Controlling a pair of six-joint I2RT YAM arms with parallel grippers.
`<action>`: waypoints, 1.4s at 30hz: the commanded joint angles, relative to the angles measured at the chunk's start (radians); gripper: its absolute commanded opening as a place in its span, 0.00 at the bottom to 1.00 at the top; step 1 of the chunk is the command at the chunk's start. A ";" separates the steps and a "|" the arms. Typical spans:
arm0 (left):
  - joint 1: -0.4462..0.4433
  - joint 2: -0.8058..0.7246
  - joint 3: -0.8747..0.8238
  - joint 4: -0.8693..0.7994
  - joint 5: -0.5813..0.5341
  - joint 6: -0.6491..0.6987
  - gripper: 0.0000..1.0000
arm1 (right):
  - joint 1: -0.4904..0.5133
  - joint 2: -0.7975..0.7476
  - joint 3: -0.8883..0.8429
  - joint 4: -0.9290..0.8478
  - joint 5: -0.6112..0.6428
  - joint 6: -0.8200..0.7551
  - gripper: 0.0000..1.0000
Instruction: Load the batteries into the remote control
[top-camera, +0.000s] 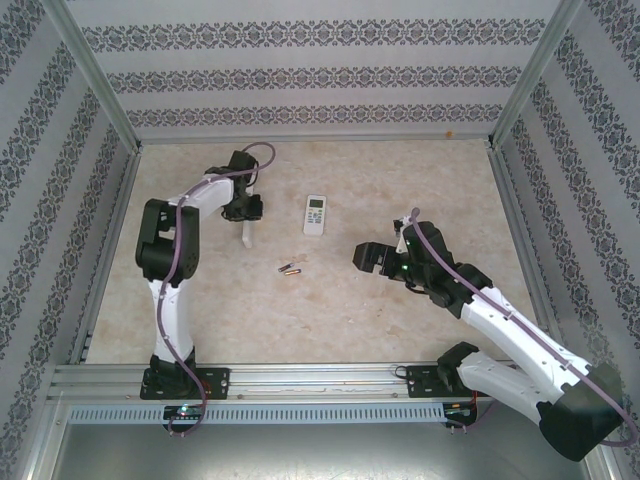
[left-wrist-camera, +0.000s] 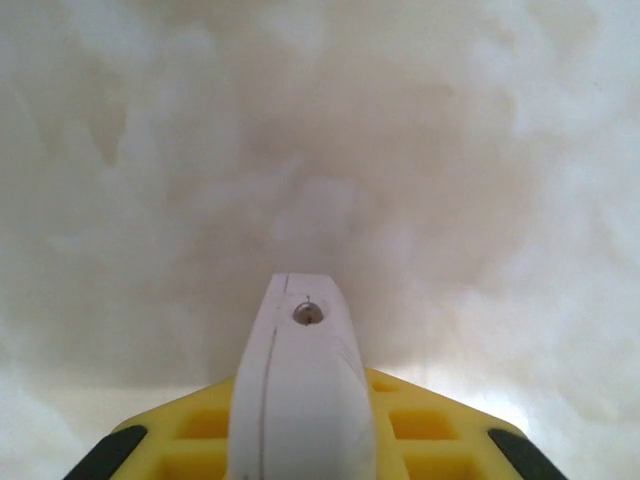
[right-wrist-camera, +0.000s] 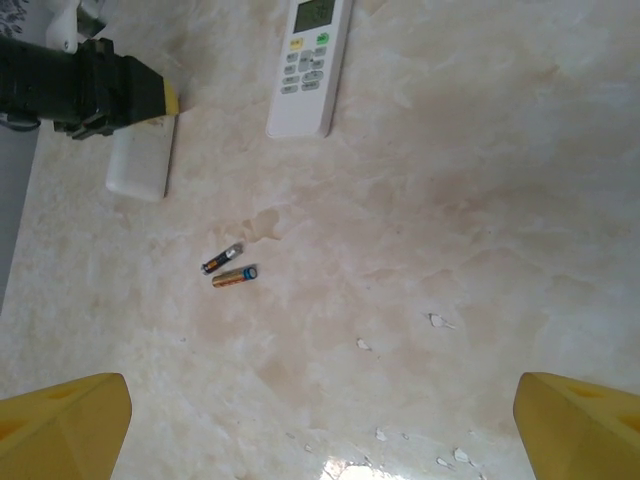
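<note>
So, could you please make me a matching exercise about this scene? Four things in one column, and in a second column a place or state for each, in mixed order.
Things
1. remote control
2. batteries
3. right gripper
4. left gripper

Places or states
A. fingers together, at the end of a white flat piece
B. wide open, holding nothing
C. face up, buttons showing
D. lying close together, loose on the table

Right pairs: 1-C, 2-D, 3-B, 4-A
</note>
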 joint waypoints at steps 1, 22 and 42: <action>0.005 -0.171 -0.064 0.112 0.218 -0.094 0.17 | 0.045 0.036 0.074 0.034 0.019 -0.017 0.98; -0.138 -0.729 -0.747 1.528 0.222 -1.058 0.15 | 0.219 0.529 0.327 0.919 -0.233 0.415 0.97; -0.219 -0.879 -0.812 1.567 0.059 -0.974 0.16 | 0.196 0.477 0.178 0.862 0.038 0.473 0.26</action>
